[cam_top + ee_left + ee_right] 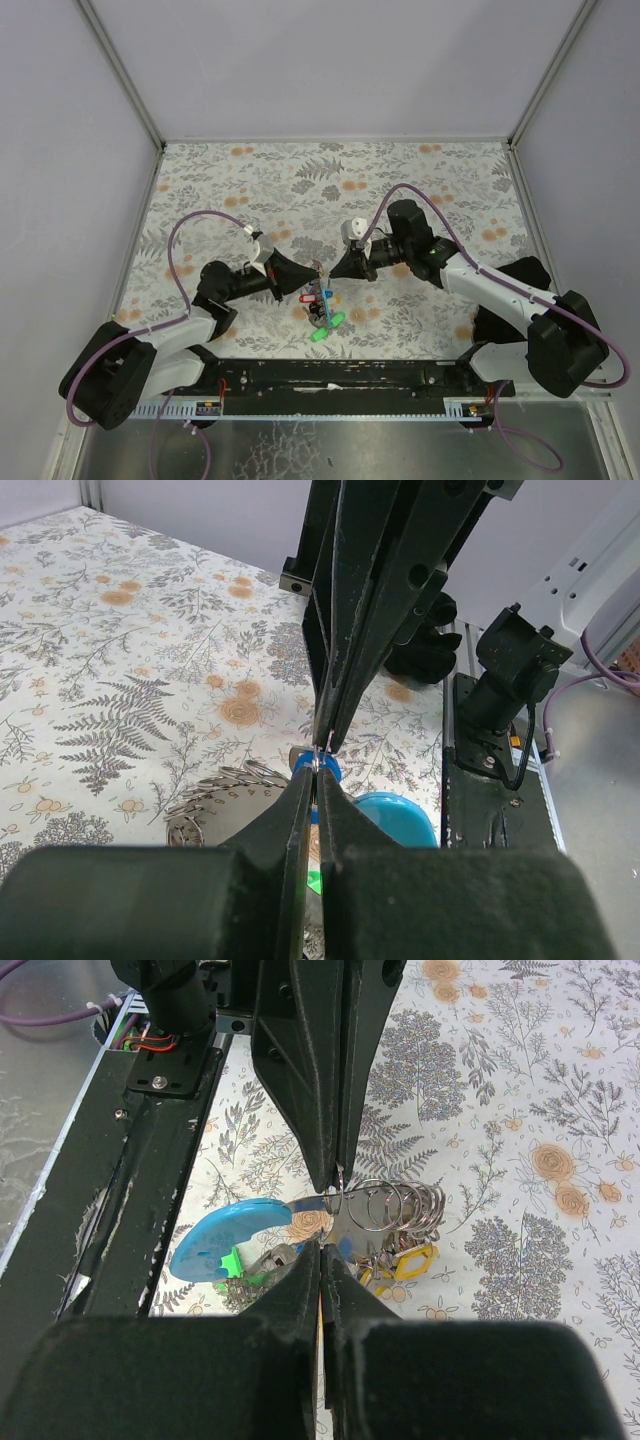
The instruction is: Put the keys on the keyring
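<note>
Silvery keyring [395, 1205] with blue strap, lower centre of bench [420, 190]. Left tool [315, 778] and right tool [320, 1252] both clenched, seemingly on its wire. Keys [410, 1260], yellow and green caps, bunched against it. Threading probably under way; number already on the ring, cannot tell.

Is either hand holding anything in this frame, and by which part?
The left hand and the right hand are both shut on the keyring. Each pinches its thin wire ring, from opposite sides.
</note>
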